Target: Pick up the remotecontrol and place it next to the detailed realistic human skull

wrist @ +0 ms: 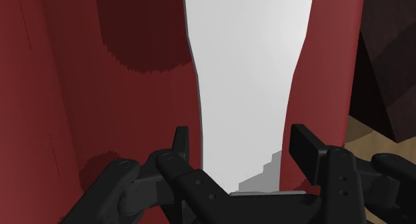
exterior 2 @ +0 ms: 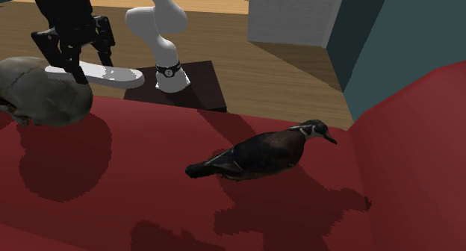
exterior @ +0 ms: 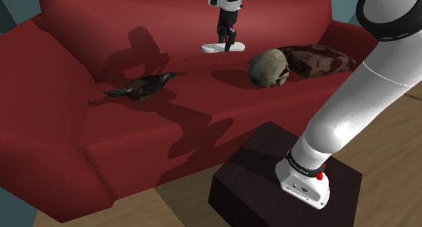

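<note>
A plain white remote control (exterior: pixel 222 48) (exterior 2: pixel 112 75) (wrist: pixel 247 69) hangs level above the red sofa seat, toward the front edge. My gripper (exterior: pixel 226 35) (exterior 2: pixel 78 59) (wrist: pixel 241 143) comes down on it from above and is shut on it, one black finger on each long side. The grey human skull (exterior: pixel 269 69) (exterior 2: pixel 37 89) rests on the seat a short way off, toward the shoulder view's right of the remote. A dark shadow lies on the cushion beside the skull, beneath the gripper.
A dark duck figure (exterior: pixel 145 87) (exterior 2: pixel 261 151) lies on the red sofa (exterior: pixel 135 144) at the shoulder view's left. A brown mottled cushion (exterior: pixel 318 60) sits behind the skull. The dark stand (exterior: pixel 270 171) is on the wooden floor before the sofa.
</note>
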Available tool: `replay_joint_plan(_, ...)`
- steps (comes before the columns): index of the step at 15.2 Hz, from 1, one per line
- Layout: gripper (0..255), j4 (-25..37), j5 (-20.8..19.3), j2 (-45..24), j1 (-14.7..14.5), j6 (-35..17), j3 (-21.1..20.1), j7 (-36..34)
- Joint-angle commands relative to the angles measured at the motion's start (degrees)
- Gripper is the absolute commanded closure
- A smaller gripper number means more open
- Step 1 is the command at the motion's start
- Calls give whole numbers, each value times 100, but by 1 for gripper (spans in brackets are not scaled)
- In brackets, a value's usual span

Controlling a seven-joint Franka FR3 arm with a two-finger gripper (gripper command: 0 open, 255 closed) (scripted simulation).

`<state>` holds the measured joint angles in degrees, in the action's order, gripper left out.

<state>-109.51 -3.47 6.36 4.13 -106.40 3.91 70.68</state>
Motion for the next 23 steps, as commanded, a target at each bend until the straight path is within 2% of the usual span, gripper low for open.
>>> replay_joint_plan(1, 255, -169, -3, 3, 3, -172, 4, -4)
replay_joint_plan(23, 255, -1451, -24, -389, 17, -1844, 24, -72)
